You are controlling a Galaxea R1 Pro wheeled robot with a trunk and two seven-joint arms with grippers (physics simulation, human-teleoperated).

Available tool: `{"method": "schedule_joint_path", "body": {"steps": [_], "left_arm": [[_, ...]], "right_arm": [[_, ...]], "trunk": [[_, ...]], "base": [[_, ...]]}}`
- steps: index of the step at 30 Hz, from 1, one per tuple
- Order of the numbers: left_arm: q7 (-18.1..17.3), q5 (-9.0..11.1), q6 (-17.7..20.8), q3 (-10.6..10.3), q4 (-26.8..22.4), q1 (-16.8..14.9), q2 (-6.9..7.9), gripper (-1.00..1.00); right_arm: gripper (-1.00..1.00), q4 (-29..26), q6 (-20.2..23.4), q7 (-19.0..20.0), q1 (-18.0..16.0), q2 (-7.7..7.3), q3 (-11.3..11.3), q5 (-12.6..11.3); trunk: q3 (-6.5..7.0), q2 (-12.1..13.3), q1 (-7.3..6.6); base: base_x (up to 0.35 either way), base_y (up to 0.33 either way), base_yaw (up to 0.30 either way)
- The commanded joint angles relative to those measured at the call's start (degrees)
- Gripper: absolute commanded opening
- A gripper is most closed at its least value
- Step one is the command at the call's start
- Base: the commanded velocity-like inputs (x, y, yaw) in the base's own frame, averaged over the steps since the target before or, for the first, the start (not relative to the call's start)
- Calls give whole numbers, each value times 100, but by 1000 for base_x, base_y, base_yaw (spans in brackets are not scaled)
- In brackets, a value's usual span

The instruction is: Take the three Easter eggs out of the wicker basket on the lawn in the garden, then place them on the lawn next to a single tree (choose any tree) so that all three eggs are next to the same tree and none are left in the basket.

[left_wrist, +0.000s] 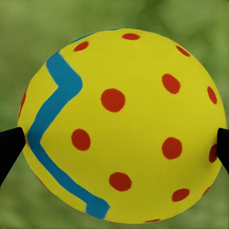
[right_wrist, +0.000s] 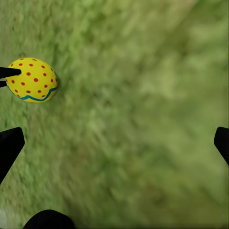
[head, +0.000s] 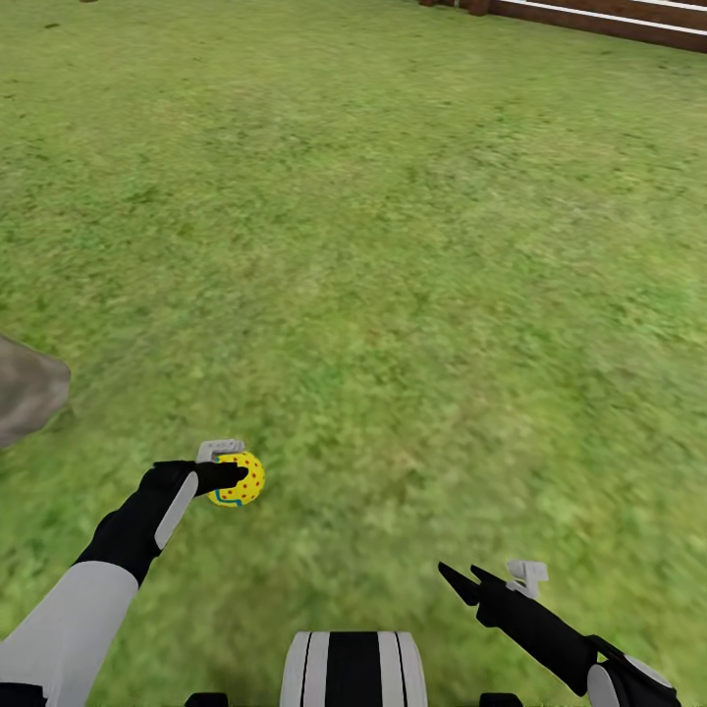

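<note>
Mottled green grass (head: 412, 245) everywhere — brown slatted fence (head: 609, 18) far off, grey rock (head: 27, 391) nearby.

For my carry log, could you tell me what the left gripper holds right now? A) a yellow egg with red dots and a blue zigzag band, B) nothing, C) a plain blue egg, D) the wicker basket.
A: the left gripper is closed on the egg, its black fingertips pressing either side.
</note>
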Motion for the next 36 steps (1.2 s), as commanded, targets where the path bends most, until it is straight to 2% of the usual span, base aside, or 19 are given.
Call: {"method": "schedule_joint_path", "body": {"steps": [1, 7, 8, 27, 36], "left_arm": [[10, 52, 20, -14, 107, 3, 6, -100], [5, 52, 23, -13, 107, 0, 11, -100], [3, 52, 26, -13, 108, 0, 13, 100], [-6, 52, 29, -13, 107, 0, 15, 100], [1, 52, 42, -13, 113, 0, 15, 100]], "right_arm": [[100, -2, 39, 15, -3, 5, -12, -25], [100, -2, 39, 15, -3, 5, -12, -25], [100, 2, 39, 15, -3, 5, -12, -25], [100, 6, 39, 15, -3, 5, -13, -25], [100, 6, 31, 15, -3, 5, -13, -25]], "trunk": [[-4, -1, 1], [-26, -2, 4], [-26, -2, 4], [-4, -1, 1], [195, 11, -22]], "base": [[0, 0, 0], [0, 0, 0], [0, 0, 0], [0, 0, 0], [0, 0, 0]]}}
